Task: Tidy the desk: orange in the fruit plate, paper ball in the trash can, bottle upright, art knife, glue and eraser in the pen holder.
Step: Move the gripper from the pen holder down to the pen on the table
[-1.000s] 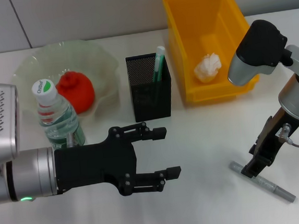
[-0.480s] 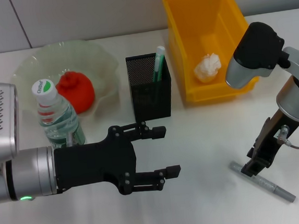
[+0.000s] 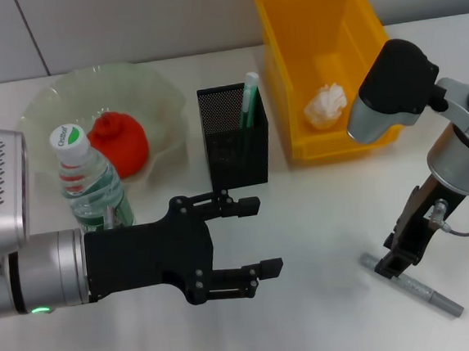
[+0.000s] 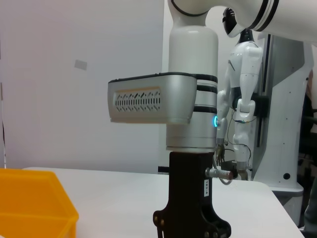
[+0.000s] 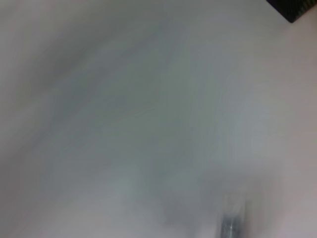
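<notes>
The grey art knife (image 3: 414, 286) lies flat on the table at the front right; its blurred tip (image 5: 230, 225) shows in the right wrist view. My right gripper (image 3: 393, 263) is down at the knife's left end. My left gripper (image 3: 264, 237) hovers open and empty over the table's front middle. The orange (image 3: 119, 141) sits in the fruit plate (image 3: 153, 88). The bottle (image 3: 93, 188) stands upright beside the plate. The paper ball (image 3: 327, 105) lies in the yellow trash can (image 3: 285, 52). A green-and-white glue stick (image 3: 249, 99) stands in the black mesh pen holder (image 3: 234, 143). The eraser is out of view.
The pen holder and trash can stand side by side behind the two grippers. The left wrist view shows my right arm (image 4: 190, 124) upright over the white table, with the trash can's corner (image 4: 37, 206) beside it and a parked white robot (image 4: 242, 94) behind.
My right arm has shifted slightly to the left over the knife's end. The knife has stayed in place. The left arm has not moved.
</notes>
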Robot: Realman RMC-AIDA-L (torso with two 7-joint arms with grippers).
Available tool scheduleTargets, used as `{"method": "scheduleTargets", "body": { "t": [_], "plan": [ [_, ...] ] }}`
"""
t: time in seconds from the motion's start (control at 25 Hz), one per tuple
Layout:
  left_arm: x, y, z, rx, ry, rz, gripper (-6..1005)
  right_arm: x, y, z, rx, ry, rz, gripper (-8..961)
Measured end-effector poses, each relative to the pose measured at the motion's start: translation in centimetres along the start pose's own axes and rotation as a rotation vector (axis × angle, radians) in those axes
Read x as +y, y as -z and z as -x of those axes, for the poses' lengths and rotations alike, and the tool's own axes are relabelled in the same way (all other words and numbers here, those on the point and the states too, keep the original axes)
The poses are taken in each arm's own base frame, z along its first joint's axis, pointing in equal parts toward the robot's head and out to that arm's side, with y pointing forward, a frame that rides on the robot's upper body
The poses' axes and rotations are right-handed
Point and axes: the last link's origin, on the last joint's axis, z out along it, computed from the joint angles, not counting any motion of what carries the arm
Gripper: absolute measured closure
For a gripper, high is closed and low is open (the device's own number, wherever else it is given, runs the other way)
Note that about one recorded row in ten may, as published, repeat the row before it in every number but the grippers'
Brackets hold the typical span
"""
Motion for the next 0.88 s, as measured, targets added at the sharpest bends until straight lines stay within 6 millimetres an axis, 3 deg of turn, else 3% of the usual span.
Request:
{"method": "scheduleTargets", "body": {
  "t": [0.88],
  "plan": [
    [0.03,0.02,0.29,-0.002,0.010,-0.007,214,0.06,-0.76,0.36,0.020,0.007,-0.007,550]
  ]
}}
